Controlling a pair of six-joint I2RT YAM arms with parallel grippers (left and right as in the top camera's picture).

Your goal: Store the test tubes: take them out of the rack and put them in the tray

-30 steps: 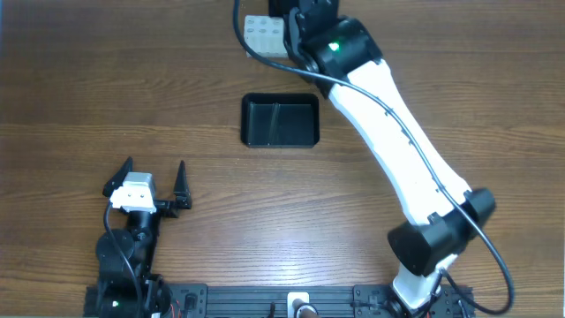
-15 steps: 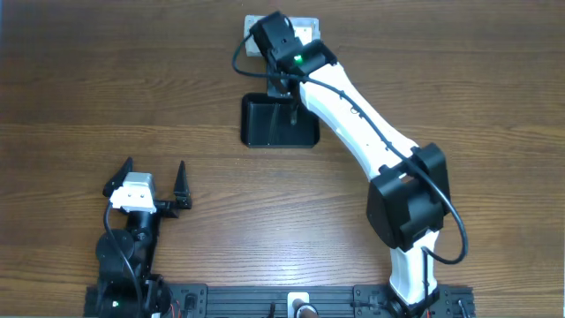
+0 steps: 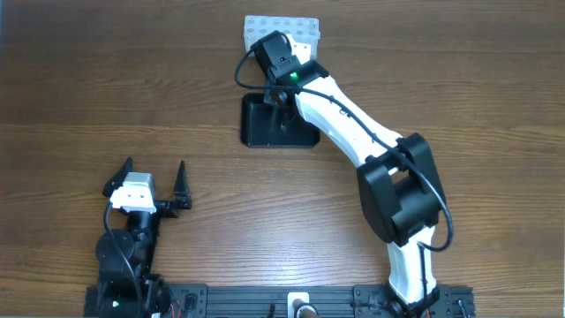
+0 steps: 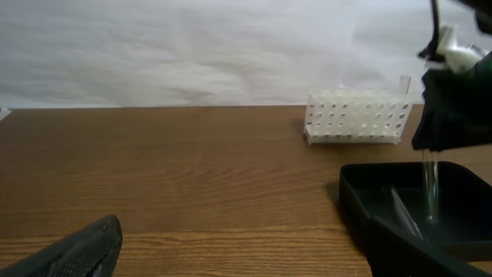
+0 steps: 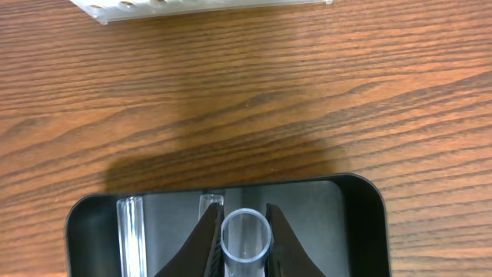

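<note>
Above the tray point(image 5: 327, 231), the right hand point(image 5: 246, 231) has come back from the rack point(image 4: 355, 117) beyond it, clenched on a test tube point(image 4: 429, 185) held upright, long axis vertical, open mouth up, lower end inside the tray.

Rack point(image 5: 204, 6) mostly off-frame, R wrist view

We see white rack point(image 3: 281, 29) at top centre, black tray point(image 3: 252, 132) just below it, apart. One clear tube point(image 4: 429, 181) stands upright over tray, clamped in right pincer point(image 5: 244, 219); two more tubes point(image 5: 131, 227) lie flat inside.
</note>
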